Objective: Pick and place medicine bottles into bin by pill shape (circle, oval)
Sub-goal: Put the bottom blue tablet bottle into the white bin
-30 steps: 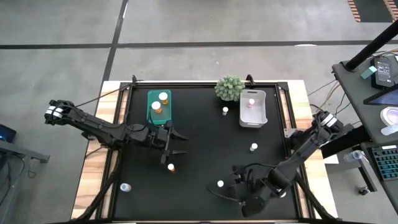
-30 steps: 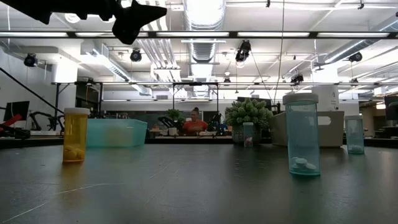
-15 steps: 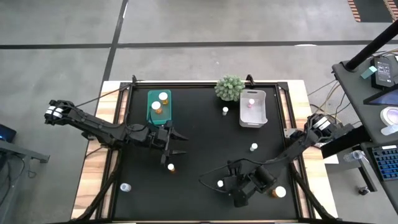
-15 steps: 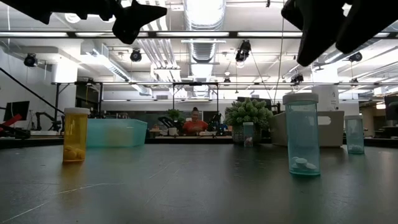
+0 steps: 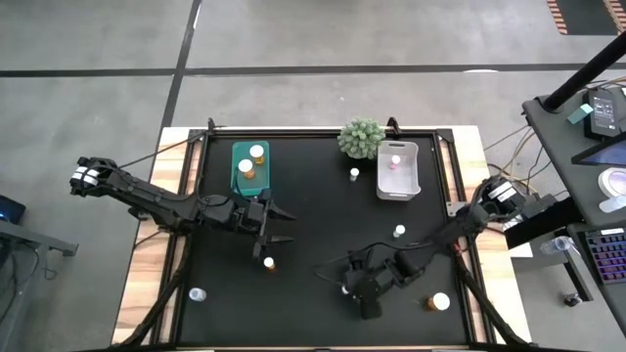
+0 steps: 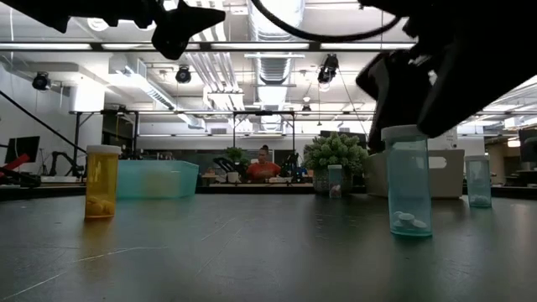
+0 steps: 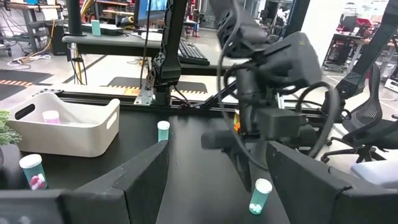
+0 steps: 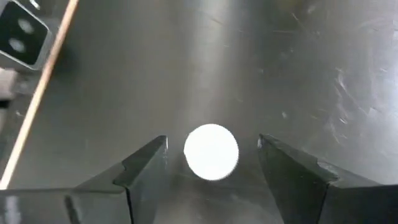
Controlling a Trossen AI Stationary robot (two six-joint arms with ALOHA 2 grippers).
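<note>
A clear teal medicine bottle (image 6: 409, 180) with a white cap (image 8: 211, 151) stands upright near the table's front middle. My right gripper (image 8: 212, 142) hangs over it, open and slanting down, one finger on each side of the cap without touching it. My left gripper (image 5: 282, 223) hovers open, high over the table's left half, above an amber bottle (image 5: 266, 262). More bottles stand loose on the mat (image 5: 399, 232) (image 5: 354, 174) (image 5: 198, 293) (image 5: 437, 303). The green bin (image 5: 238, 178) holds two bottles. The white bin (image 5: 399, 188) holds one.
A spiky green plant ball (image 5: 361, 138) sits at the far edge between the two bins. The black mat has open room in its middle. Wooden table edges and frame rails border it on the left and right. A person sits far off in the room behind.
My right gripper has moved toward the table's left edge and come down over the teal bottle, entering the low view from above. As the arm moved off, an amber bottle near the front right came into sight. My left arm has kept still.
</note>
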